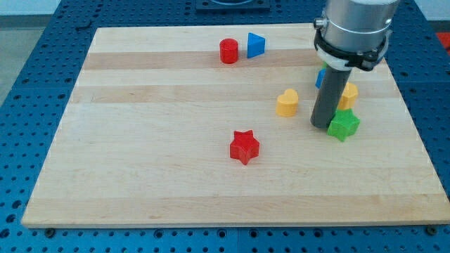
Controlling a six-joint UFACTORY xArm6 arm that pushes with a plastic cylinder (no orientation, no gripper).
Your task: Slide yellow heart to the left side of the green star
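heart: yellow
stars: green, red
cylinder: red
triangle: blue
my tip: dark
worktop: pale wood

The arm enters from the view's top right as a wide grey cylinder banded by a black collar. Below it a straight dark rod hangs upright. My tip rests at the board surface, directly beneath the collar, slightly toward the view's left.
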